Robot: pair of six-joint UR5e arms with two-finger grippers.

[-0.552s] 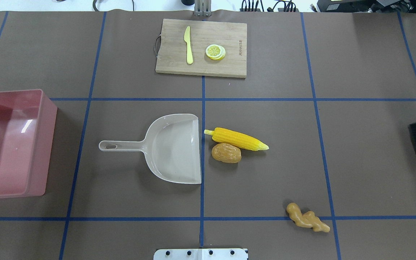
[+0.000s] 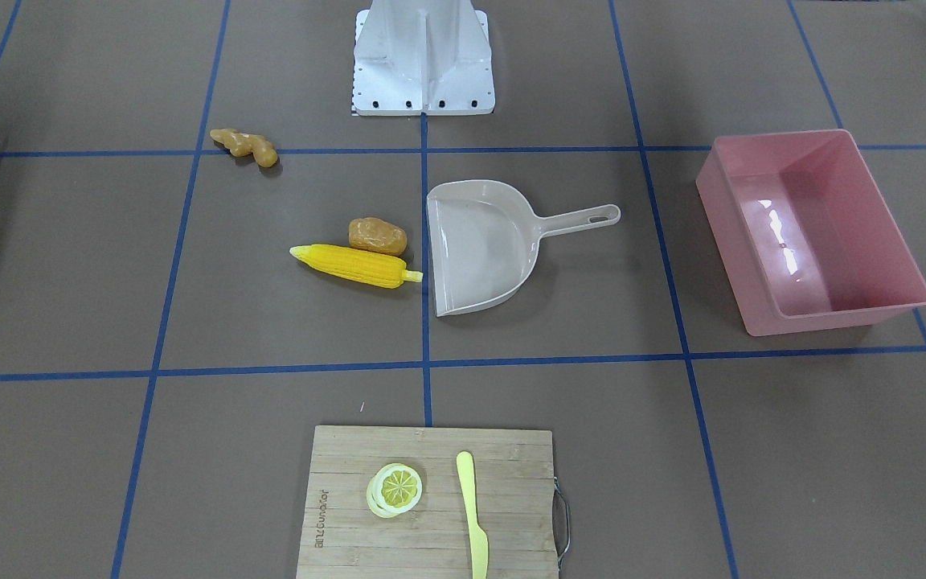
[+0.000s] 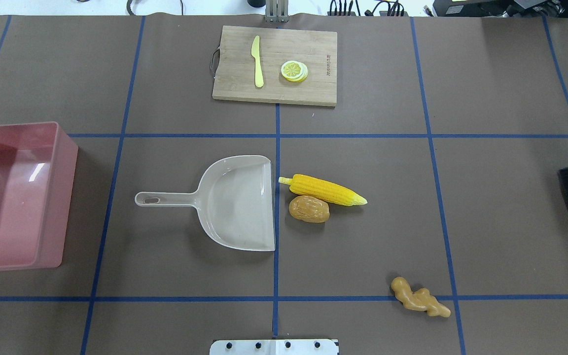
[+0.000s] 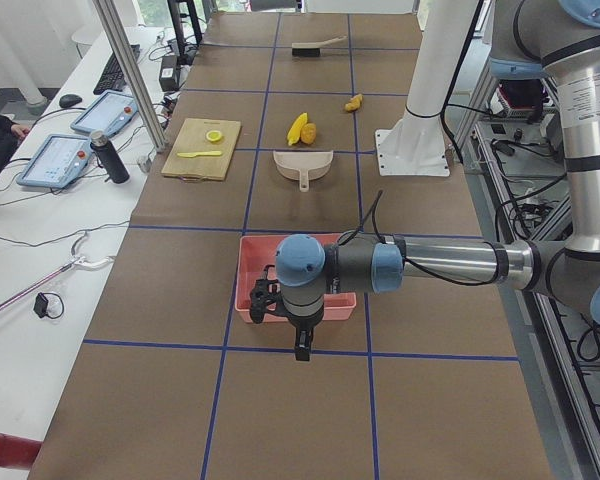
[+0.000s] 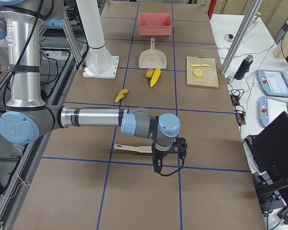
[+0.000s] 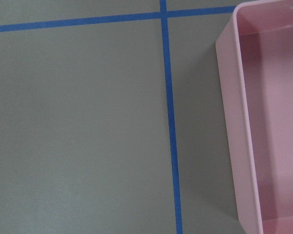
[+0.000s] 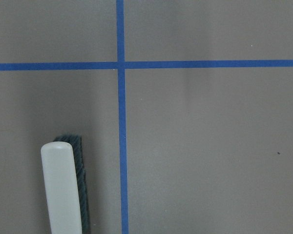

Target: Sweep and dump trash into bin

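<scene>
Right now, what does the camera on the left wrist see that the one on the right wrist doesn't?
Only the left wrist view shows the pink bin, its rim and inside along the right edge. Only the right wrist view shows a brush with a pale handle and dark bristles, at the lower left. Both share the brown table crossed by blue tape lines.

A brown table [image 3: 511,222] crossed by blue tape [image 3: 277,123], white desk [image 4: 30,330] alongside.

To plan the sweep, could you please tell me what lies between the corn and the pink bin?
The dustpan, open mouth toward the corn, then bare table up to the bin; the overhead view shows it.
</scene>
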